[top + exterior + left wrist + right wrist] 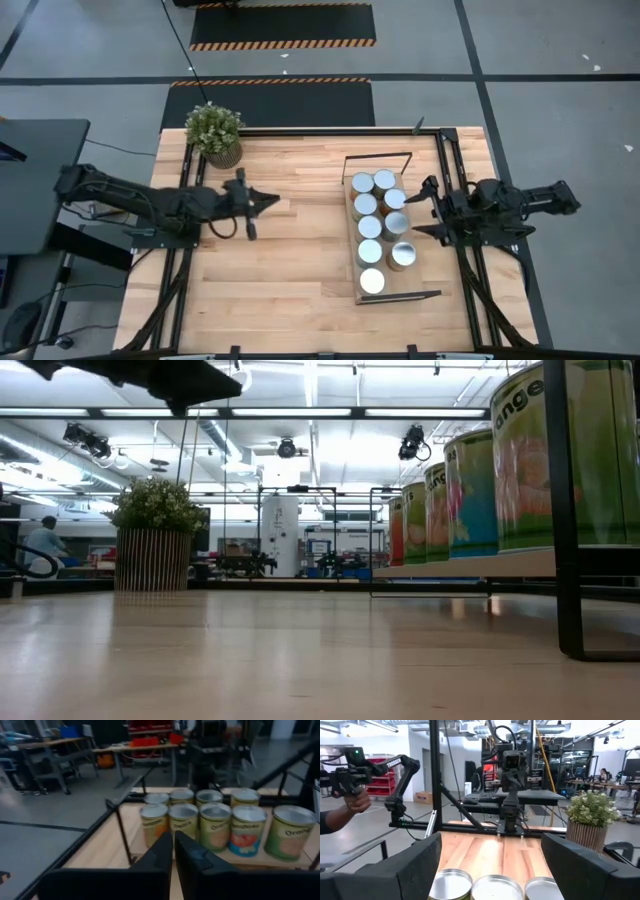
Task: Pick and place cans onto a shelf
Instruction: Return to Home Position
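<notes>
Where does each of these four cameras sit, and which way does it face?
High view: overhead, facing straight down; left gripper, right gripper, cans on shelf.
Low view: tabletop height, facing level across; an arm overhead.
Left wrist view: on left arm, facing cans past shut fingers.
Right wrist view: on right arm, facing across the table to the left arm between open fingers, potted plant at right.
Shared: high and low views also show that plant.

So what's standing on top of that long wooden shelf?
Nine cans, upright with silver tops, in two rows of five and four. Nothing is stacked on them. The shelf has most of its board covered by them, and the near row hides the far row's labels.
</notes>
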Motion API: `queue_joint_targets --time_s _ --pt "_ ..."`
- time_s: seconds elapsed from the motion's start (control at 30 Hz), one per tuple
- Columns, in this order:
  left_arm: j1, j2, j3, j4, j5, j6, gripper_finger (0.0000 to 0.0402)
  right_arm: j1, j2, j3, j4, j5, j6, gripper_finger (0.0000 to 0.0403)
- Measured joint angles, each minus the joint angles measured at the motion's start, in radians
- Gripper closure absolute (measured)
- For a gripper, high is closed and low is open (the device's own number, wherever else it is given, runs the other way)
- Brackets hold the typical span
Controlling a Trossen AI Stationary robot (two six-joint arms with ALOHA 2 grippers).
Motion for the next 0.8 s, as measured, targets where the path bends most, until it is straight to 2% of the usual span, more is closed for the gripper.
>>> queue_joint_targets --time_s 0.3,0.57,0.7,0.8 --pt "0.004 -0.222 -0.139 0.005 -0.081 -0.012 0.0393 -0.193 0.001 0.000 0.009 -0.141 0.009 0.0053" --pt "0.004 -0.386 -0.288 0.081 -0.112 -0.038 0.0393 -0.357 0.005 0.000 -0.031 -0.266 0.051 0.0053" --pt "0.004 -0.452 -0.360 0.141 -0.117 -0.059 0.0394 -0.421 0.005 0.026 -0.146 -0.281 0.076 0.0053" --pt "0.004 -0.489 -0.404 0.184 -0.121 -0.063 0.0394 -0.439 0.001 0.032 -0.161 -0.282 0.078 0.0053"
